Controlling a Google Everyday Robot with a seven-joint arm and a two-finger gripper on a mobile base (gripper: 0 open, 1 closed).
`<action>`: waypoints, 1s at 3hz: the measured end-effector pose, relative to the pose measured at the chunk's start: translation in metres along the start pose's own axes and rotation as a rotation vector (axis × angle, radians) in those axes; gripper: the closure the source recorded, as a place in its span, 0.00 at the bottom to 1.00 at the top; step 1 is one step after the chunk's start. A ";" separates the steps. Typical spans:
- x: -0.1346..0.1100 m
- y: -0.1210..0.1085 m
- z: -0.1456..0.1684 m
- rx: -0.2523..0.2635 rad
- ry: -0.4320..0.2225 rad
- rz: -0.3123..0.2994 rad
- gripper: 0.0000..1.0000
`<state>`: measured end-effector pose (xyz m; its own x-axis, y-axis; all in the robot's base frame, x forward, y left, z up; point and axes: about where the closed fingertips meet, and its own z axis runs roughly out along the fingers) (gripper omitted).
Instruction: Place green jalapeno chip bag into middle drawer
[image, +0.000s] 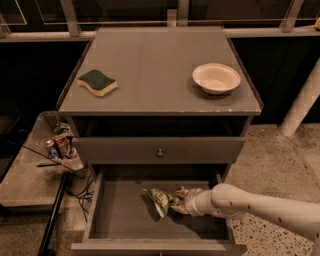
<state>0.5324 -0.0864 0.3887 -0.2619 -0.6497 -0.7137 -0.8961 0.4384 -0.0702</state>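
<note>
The green jalapeno chip bag (161, 199) is a crinkled green-and-white foil bag hanging over the open middle drawer (122, 215), just above its bare grey floor. My gripper (180, 201) reaches in from the right on a white arm and is opening at the bag's right end. The drawer is pulled out at the bottom of the grey cabinet, below the shut drawer front with a round knob (160, 152).
On the cabinet top lie a green-and-yellow sponge (97, 82) and a white bowl (216, 78). A low side table (25, 180) with small items and cables stands at the left. A white post (302, 102) stands at the right.
</note>
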 end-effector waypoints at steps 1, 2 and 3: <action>0.000 0.000 0.000 0.000 0.000 0.000 0.58; 0.000 0.000 0.000 0.000 0.000 0.000 0.36; 0.000 0.000 0.000 0.000 0.000 0.000 0.11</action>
<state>0.5323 -0.0863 0.3887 -0.2619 -0.6497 -0.7137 -0.8961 0.4382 -0.0701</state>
